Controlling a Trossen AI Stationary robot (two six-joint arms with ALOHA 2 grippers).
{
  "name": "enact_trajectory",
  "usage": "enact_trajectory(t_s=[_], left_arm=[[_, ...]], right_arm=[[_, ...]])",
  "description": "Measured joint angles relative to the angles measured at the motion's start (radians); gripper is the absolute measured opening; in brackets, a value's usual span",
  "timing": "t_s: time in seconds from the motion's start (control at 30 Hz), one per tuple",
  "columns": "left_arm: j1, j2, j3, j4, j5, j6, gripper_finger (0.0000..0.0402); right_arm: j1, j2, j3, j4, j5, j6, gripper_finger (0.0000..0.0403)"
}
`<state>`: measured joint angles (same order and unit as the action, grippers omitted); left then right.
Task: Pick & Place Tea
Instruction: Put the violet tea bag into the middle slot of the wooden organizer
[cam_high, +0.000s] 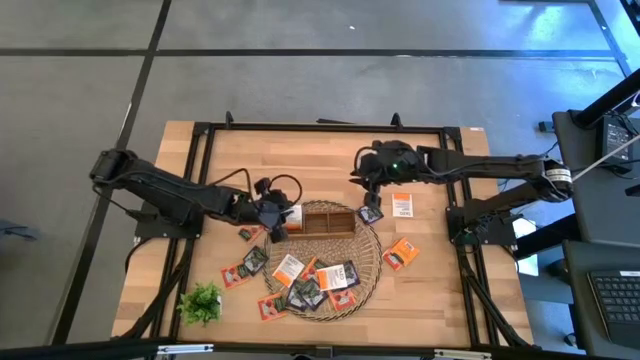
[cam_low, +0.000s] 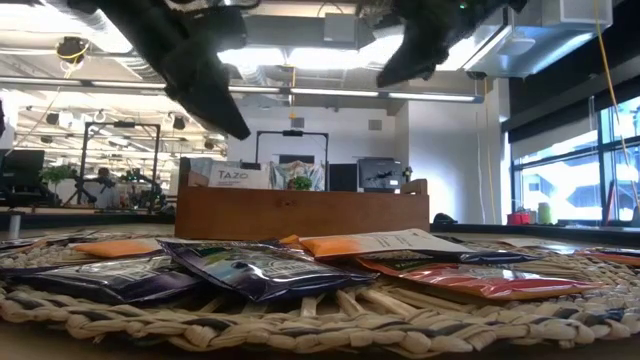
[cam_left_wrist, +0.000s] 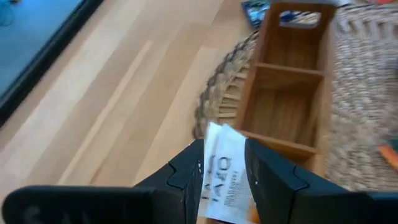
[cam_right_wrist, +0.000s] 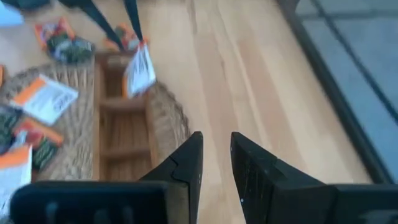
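My left gripper is part open over a white-and-orange tea sachet printed TAZO, above the left end of the brown wooden tray. The tray stands on the round wicker mat. Several orange, dark and white tea sachets lie flat on the mat. My right gripper hovers over the tray's right end, open by a narrow gap, with nothing between its fingers. A dark sachet lies under it beside the tray. The TAZO sachet is free of my left gripper's two fingers, which come slanting down from the table's left. The sachet stands below the fingertips in the tray's left end compartment. In the low view the tray's wall hides its lower edge.
More sachets lie on the bare wood: a white-and-orange one and an orange one right of the mat, and a few left of it. A small green plant sprig sits at the near left.
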<state>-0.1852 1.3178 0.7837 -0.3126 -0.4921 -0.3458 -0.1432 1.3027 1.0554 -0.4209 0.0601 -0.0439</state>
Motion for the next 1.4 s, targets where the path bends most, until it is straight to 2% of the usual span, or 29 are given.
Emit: enact_trajectory(t_s=[0.13, 0.23, 0.37, 0.47, 0.53, 0.63, 0.83, 1.03, 1.2, 1.4], left_arm=[[0.001, -0.013, 0.000, 0.005, 0.004, 0.010, 0.0115], [0.031, -0.013, 0.000, 0.049, 0.035, 0.048, 0.0115], [0.139, -0.005, 0.000, 0.186, 0.222, 0.148, 0.0112], [0.235, 0.002, 0.019, 0.236, 0.385, 0.216, 0.0110], [0.288, 0.017, 0.056, 0.228, 0.422, 0.241, 0.0109], [0.340, 0.057, 0.119, 0.208, 0.446, 0.301, 0.0111], [0.375, 0.154, 0.197, 0.203, 0.464, 0.371, 0.0113], [0.380, 0.246, 0.218, 0.208, 0.461, 0.371, 0.0110], [0.380, 0.277, 0.220, 0.213, 0.460, 0.371, 0.0110], [0.379, 0.278, 0.220, 0.213, 0.460, 0.370, 0.0113]], right_arm=[[-0.001, -0.045, -0.068, -0.021, -0.004, 0.042, 0.0086], [-0.017, -0.092, -0.162, 0.038, -0.009, 0.165, 0.0086], [-0.062, -0.141, -0.258, 0.048, -0.006, 0.313, 0.0086], [-0.077, -0.155, -0.310, 0.045, -0.007, 0.326, 0.0086], [-0.077, -0.155, -0.331, 0.042, -0.008, 0.296, 0.0086], [-0.072, -0.152, -0.369, 0.064, -0.009, 0.227, 0.0086], [-0.055, -0.143, -0.472, 0.145, -0.012, 0.116, 0.0086], [-0.055, -0.135, -0.576, 0.287, -0.122, 0.108, 0.0086], [-0.055, -0.102, -0.646, 0.401, -0.135, 0.057, 0.0086], [-0.055, -0.039, -0.668, 0.501, -0.136, 0.087, 0.0086]])
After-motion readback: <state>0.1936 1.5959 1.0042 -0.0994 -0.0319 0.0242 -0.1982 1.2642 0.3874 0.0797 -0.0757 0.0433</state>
